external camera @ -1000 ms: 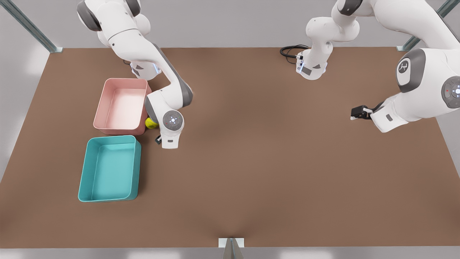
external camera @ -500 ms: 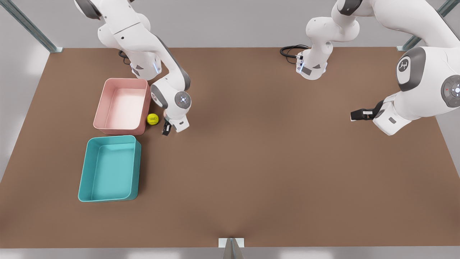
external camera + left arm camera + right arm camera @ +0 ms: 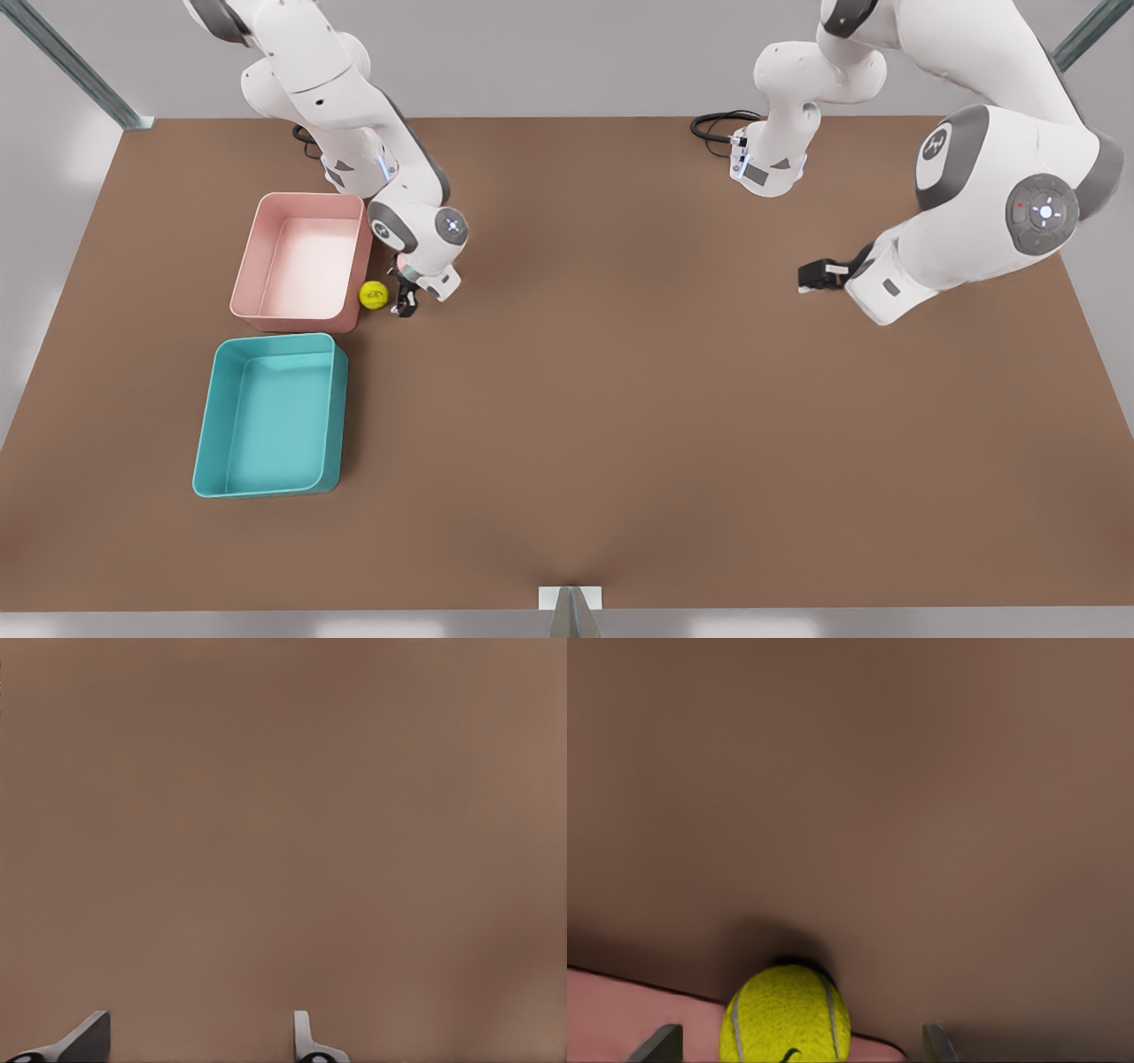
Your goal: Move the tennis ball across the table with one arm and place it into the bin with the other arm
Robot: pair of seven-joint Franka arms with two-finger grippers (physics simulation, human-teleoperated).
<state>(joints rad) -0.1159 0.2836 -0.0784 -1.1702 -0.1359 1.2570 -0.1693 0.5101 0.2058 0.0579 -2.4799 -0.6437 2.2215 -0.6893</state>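
Observation:
The tennis ball [image 3: 374,294] lies on the brown table, touching or nearly touching the pink tray's near right corner. In the right wrist view the tennis ball [image 3: 786,1015] sits just ahead of the space between the spread fingertips. My right gripper [image 3: 405,306] hangs just to the front view's right of the ball, open and empty; in its wrist view the right gripper [image 3: 796,1043] points at the ball. The teal bin [image 3: 213,416] stands empty in front of the pink tray. My left gripper [image 3: 808,276] hovers open over bare table at the front view's right, its fingertips [image 3: 91,1035] apart.
A pink tray [image 3: 257,257] stands empty behind the teal bin. A black cable [image 3: 713,124] loops at the table's back edge near an arm base. Bare brown table [image 3: 602,399] spreads between the two arms.
The right arm drew back toward its base, uncovering the ball, and its gripper now sits close beside it. The left gripper slid toward the front view's left.

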